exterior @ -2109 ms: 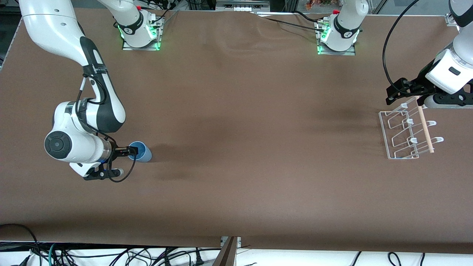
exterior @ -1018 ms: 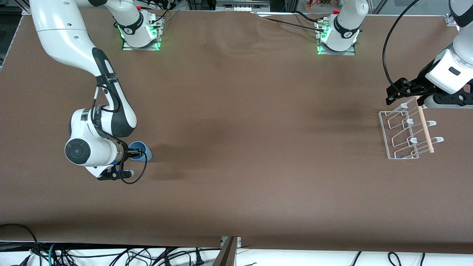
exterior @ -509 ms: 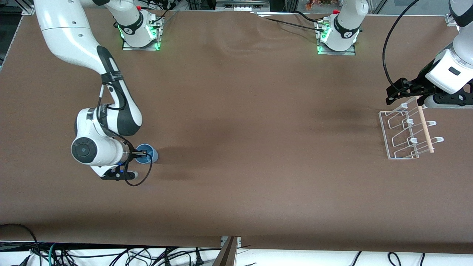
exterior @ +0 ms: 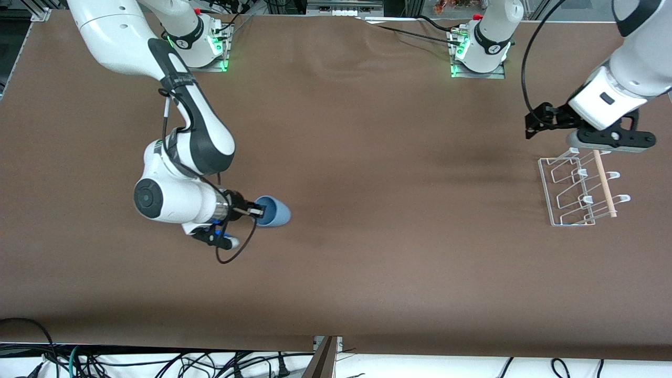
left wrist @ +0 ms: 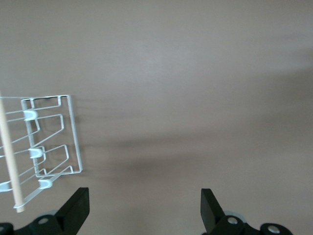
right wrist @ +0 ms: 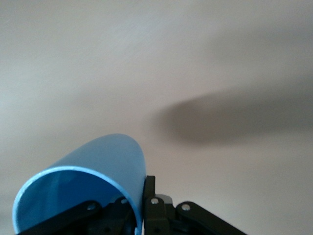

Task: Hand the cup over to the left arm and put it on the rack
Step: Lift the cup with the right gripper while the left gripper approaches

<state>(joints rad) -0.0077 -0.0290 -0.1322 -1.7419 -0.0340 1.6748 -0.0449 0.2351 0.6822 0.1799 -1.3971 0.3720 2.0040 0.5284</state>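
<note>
The light-blue cup (exterior: 274, 211) is held by its rim in my right gripper (exterior: 258, 211), which is shut on it and carries it tilted above the brown table. In the right wrist view the cup (right wrist: 93, 181) fills the lower corner, its wall pinched between my fingers (right wrist: 149, 188). My left gripper (exterior: 541, 126) hangs open and empty over the table beside the white wire rack (exterior: 577, 191). The left wrist view shows its two black fingertips (left wrist: 76, 208) wide apart and the rack (left wrist: 41, 147) with its pale wooden dowel (left wrist: 10, 156).
The two arm bases (exterior: 199, 47) (exterior: 478, 52) stand along the table edge farthest from the front camera. Brown table (exterior: 399, 220) stretches bare between the cup and the rack. Cables hang below the near edge.
My right gripper has lifted the cup off the table and carried it toward the left arm's end. My left gripper has shifted a little away from the rack.
</note>
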